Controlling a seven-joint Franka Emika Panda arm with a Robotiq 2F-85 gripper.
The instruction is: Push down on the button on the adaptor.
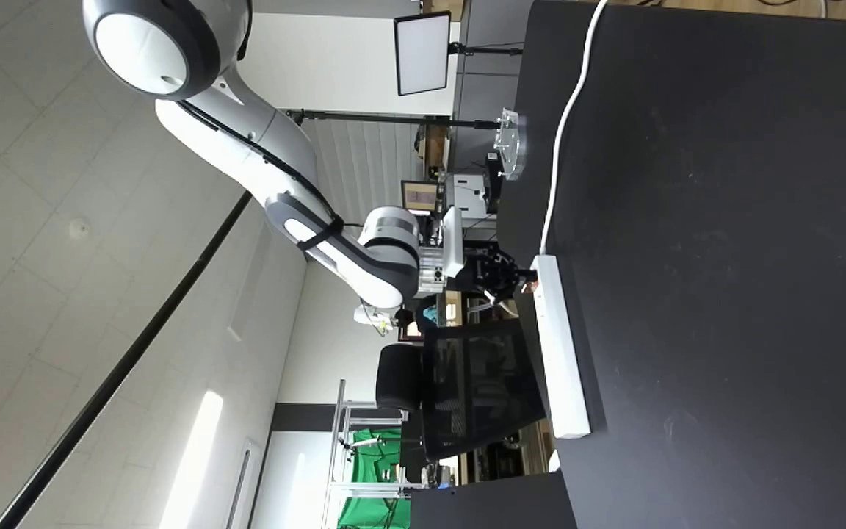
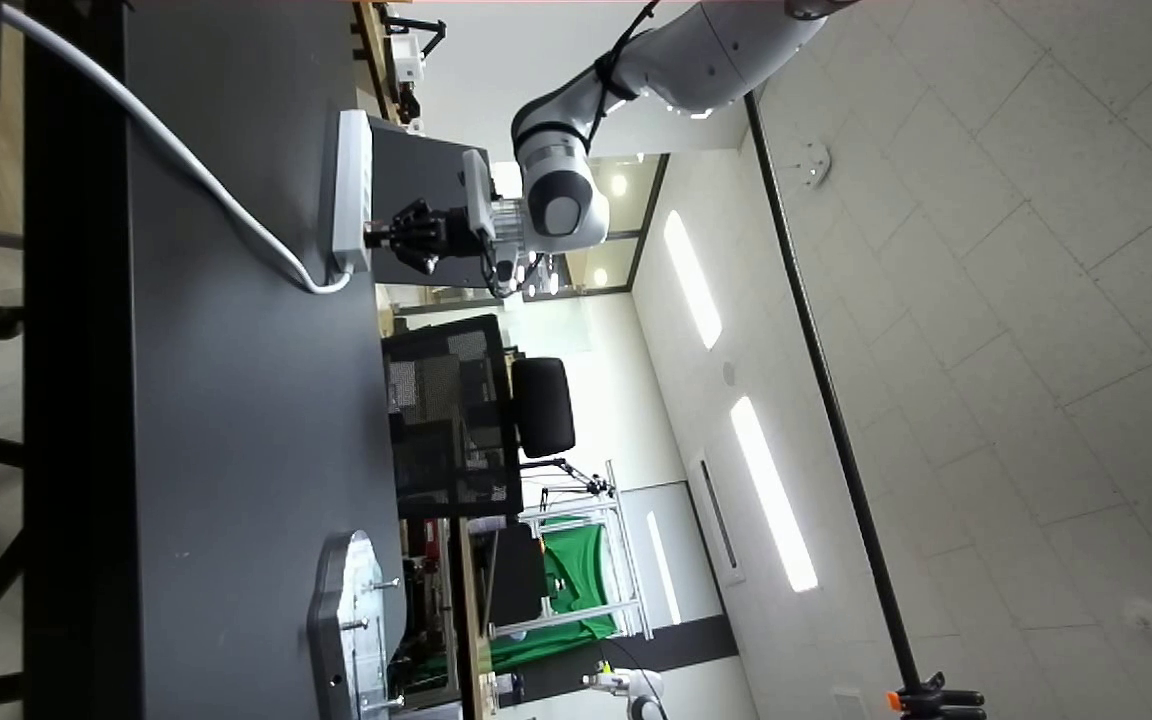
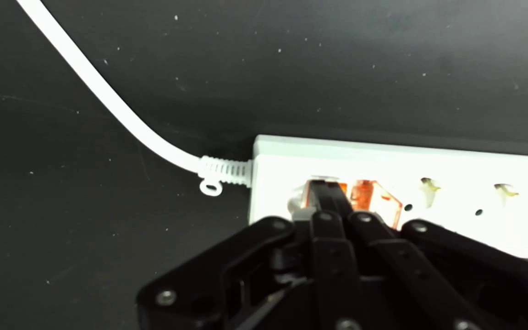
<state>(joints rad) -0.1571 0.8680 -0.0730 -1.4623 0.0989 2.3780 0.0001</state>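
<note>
I hold the jaws narrow: the two tips lie side by side with nothing between them, so that they serve as one slim probe. The white power strip lies flat on the table, sockets facing up; the table thus backs any downward load. The jaws stand near the end where the white cable leaves, because the orange button sits there, between that end and the sockets. In the wrist view the tips cover part of the orange, and more of it shows just beside them. In both exterior views the arm sets the jaws roughly square to the strip's upper face, and the tips appear to touch it. I judge this to be the pressing step, late in the task; whether the button is down I cannot tell, since the tips hide it. If it is not, the next move calls for a short, straight push, followed by a vertical lift. Caution: an off-centre push may slide the strip, as nothing visible fixes it down. The cable lies in a loose curve and should add little pull. A clear plate stands well apart on the table, out of the way.
</note>
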